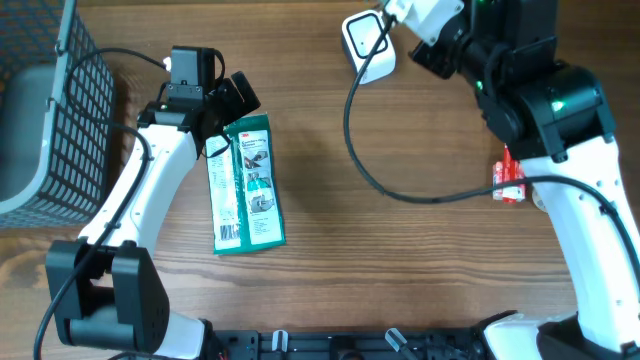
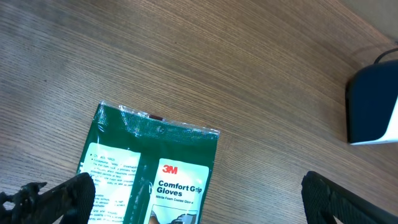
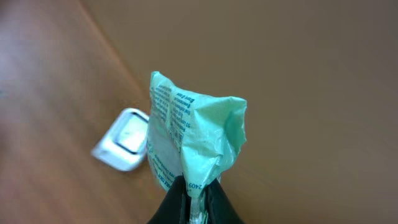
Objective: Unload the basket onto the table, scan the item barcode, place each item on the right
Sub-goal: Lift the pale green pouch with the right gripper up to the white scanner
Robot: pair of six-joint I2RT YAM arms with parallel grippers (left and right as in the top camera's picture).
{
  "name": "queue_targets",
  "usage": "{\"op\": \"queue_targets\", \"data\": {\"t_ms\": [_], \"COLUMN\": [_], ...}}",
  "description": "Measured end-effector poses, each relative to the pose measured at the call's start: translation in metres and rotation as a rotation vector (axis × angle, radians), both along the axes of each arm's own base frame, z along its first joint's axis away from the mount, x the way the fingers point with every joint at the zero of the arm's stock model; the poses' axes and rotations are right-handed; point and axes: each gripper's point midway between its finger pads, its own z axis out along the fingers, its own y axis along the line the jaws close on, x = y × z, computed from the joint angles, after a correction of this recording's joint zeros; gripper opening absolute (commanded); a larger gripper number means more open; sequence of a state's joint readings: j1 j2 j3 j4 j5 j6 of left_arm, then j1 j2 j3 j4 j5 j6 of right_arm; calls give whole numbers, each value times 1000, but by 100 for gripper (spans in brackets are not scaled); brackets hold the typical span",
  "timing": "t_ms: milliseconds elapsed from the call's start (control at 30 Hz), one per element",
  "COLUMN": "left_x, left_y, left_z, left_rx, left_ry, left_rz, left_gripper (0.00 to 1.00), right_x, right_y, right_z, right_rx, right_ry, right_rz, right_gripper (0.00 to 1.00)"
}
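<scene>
Wood-grain counter [image 1: 400, 260] seen from overhead.
- Black wire-mesh basket [image 1: 60, 110] at 9–10 o'clock, against the left edge.
- Left arm [image 1: 150, 190] reaches up from 7 o'clock. Right arm [image 1: 590, 180] rises along the 3 o'clock side and bends toward 1 o'clock.
- Green 3M Comfort Grip Gloves pack [image 1: 250, 190] lies flat at about 9 o'clock from centre, long axis running roughly 12 to 6.
- Left end effector [image 1: 225, 120] hangs over the 12 o'clock end of the gloves pack. Fingers are spread fully wide, one on each side of the pack in the wrist view, and grip nothing.
- White barcode scanner [image 1: 368, 45] with a black cable sits at 12–1 o'clock.
- Right end effector [image 3: 196, 196] is pinched tight on the bottom edge of a pale green printed packet [image 3: 193, 130], which stands upright above the fingers. In its wrist view the scanner is at 8 o'clock of the packet, down on the counter and apart from it.
- Small red item [image 1: 508, 178] at 3 o'clock, just beside the right arm.
</scene>
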State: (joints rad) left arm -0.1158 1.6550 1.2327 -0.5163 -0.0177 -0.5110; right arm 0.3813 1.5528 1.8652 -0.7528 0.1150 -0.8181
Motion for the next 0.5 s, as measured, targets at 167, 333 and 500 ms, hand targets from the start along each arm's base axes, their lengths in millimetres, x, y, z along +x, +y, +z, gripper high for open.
{"op": "queue_targets", "data": {"t_ms": [167, 333, 500], "left_x": [0, 0, 0], "left_y": [0, 0, 0], "left_z": [0, 0, 0], "left_rx": [0, 0, 0], "left_ry": [0, 0, 0], "left_rz": [0, 0, 0], "left_gripper": [100, 100, 100], "right_x": [42, 87, 125], "right_y": [6, 19, 23], "right_z": [-39, -108, -141], "right_rx": [-83, -146, -169], "right_ry": [27, 107, 71], "right_rz": [-33, -49, -101], "right_gripper": [4, 4, 4]}}
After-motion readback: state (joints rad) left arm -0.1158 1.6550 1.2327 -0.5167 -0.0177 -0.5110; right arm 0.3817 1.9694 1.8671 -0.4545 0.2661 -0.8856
